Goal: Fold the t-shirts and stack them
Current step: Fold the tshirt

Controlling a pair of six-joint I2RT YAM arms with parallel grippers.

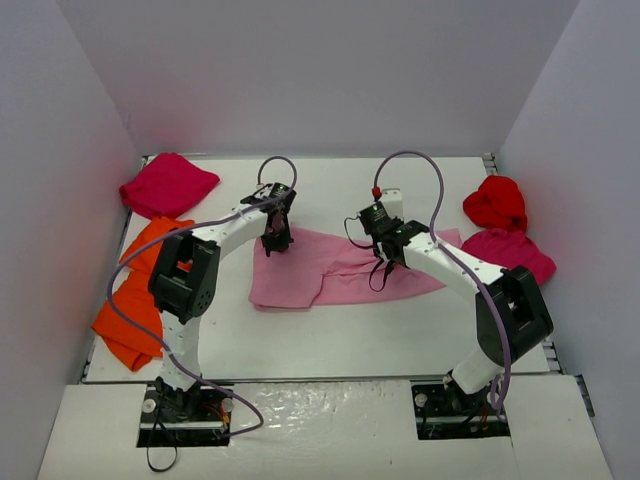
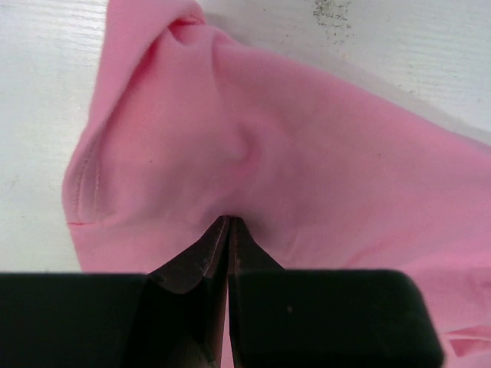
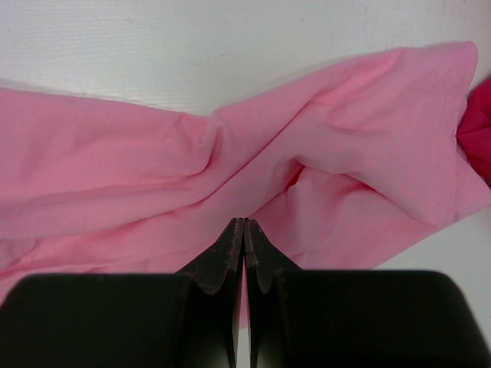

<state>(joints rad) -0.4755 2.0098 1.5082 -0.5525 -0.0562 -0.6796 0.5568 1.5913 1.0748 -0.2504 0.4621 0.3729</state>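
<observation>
Top external | left tool [image 2: 229, 224], right tool [image 3: 243, 224] pinched shut on pink t-shirt [image 1: 310, 275] at its 10 and 3 o'clock | risk: shallow pinch slipping, lopsided fold

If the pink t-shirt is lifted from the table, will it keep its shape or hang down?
Probably floppy: the pink t-shirt lies in soft creases. It would likely sag between the left gripper and right gripper. It seems light: thin cloth puckers at their tips.

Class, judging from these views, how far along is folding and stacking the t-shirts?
Done: nothing, no folded stack visible. In hand: left gripper and right gripper pinch the pink shirt mid-table. Remaining: orange shirts, red shirt and magenta shirts lie crumpled at the sides.
</observation>
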